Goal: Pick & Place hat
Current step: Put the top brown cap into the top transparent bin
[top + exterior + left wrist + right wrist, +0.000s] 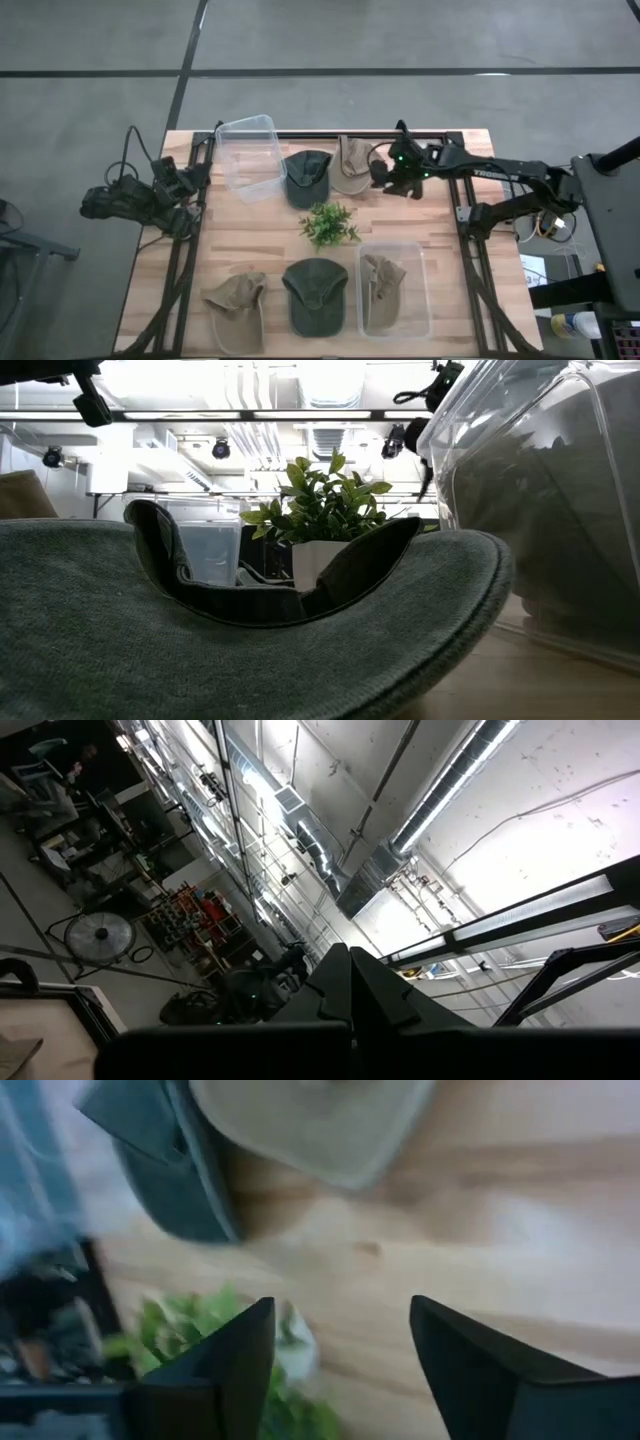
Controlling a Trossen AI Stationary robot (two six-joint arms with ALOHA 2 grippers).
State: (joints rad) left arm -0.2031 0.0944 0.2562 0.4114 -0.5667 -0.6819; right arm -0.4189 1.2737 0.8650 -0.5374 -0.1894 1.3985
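Observation:
Five hats lie on the wooden table. At the far side a tan hat (350, 165) lies flat beside a dark green hat (307, 178). Near the front lie another tan hat (235, 300) and a dark green hat (315, 295). A third tan hat (383, 278) sits inside a clear bin (420, 300). My right gripper (379, 178) hovers open just right of the far tan hat, slanting down; its wrist view shows that hat's brim (310, 1120) beyond the open fingers (340, 1355), with nothing between them. My left gripper (350, 995) is shut, raised at the table's left edge, pointing up at the ceiling.
A small potted plant (328, 225) stands mid-table. An empty clear bin (250, 155) stands at the far left. A black frame (470, 215) runs along the table's sides. In the low view the near dark green hat (250, 640) fills the foreground.

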